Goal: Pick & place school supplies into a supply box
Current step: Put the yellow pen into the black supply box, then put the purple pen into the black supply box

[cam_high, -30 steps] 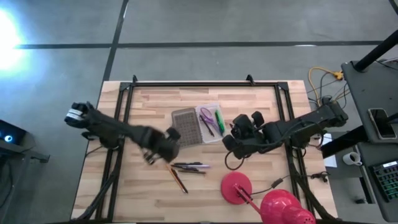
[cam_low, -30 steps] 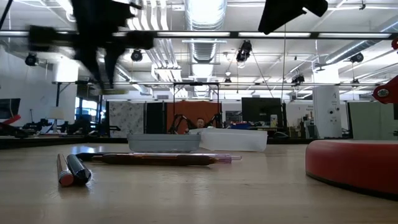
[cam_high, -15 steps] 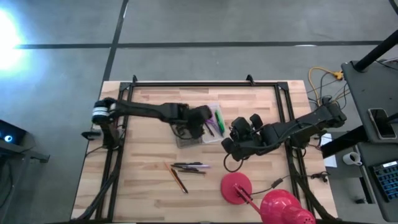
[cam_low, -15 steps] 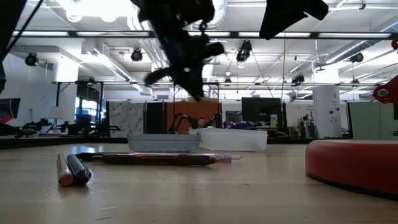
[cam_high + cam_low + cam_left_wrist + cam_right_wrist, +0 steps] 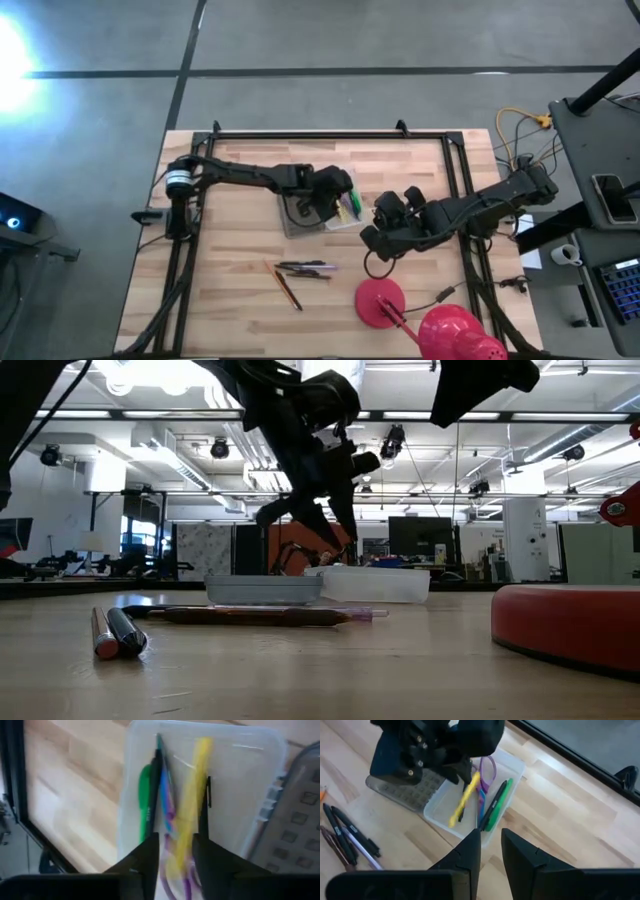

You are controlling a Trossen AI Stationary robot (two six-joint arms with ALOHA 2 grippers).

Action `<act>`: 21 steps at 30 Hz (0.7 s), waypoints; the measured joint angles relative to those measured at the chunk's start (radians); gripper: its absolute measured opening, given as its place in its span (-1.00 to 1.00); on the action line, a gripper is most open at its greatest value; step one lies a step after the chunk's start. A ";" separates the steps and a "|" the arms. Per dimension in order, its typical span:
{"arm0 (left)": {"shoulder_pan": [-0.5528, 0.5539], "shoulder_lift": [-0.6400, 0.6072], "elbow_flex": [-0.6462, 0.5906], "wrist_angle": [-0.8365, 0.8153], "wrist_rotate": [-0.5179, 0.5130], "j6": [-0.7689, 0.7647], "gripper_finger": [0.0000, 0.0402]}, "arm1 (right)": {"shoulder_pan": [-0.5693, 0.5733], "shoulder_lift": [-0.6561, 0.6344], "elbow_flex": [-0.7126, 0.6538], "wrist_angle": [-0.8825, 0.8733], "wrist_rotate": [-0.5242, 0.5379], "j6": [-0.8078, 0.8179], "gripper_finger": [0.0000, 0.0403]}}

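The clear box (image 5: 338,200) is sitting near the middle of the table (image 5: 240,300), its grey gridded lid (image 5: 300,215) lying open flat just beside it on the side toward the left arm. The left gripper (image 5: 335,190) is hanging directly over the box, its arm reaching across the lid; in its own wrist view its two dark fingers (image 5: 145,860) are opening and letting go of a yellow pen (image 5: 187,815), which is slanting down into the box tray. Inside the box, alongside the yellow pen, a green marker (image 5: 144,800), a thin dark pen (image 5: 156,795) and the purple scissors (image 5: 487,770) are lying lengthwise, touching or nearly touching one another. The right wrist view is showing the same contents, with the yellow pen (image 5: 464,800) tilted across the tray under the left gripper. The right gripper (image 5: 375,232) is waiting just beside the box on the side away from the lid, above the table, and its fingers (image 5: 467,860) are standing a little apart with nothing between them. Toward the front edge from the box, well apart from it, a small cluster of dark pens (image 5: 305,268) is lying on the wood, and an orange pencil (image 5: 285,288) is lying at a slant just beside them. Farther from the box, near the table's front corner on the right arm's side, a red lamp (image 5: 380,303) is resting on its round base.
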 joint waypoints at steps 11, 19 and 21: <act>-0.056 -0.159 -0.012 -0.174 -0.124 -0.471 -0.25 | -0.001 0.006 -0.019 0.037 -0.152 -0.175 -0.63; -0.270 -0.500 -0.300 -0.209 -0.121 -1.012 -0.37 | -0.036 0.136 -0.079 0.369 -0.425 -0.643 -0.62; -0.330 -0.587 -0.401 -0.132 -0.125 -1.128 -0.40 | -0.036 0.189 -0.066 0.409 -0.449 -0.716 -0.60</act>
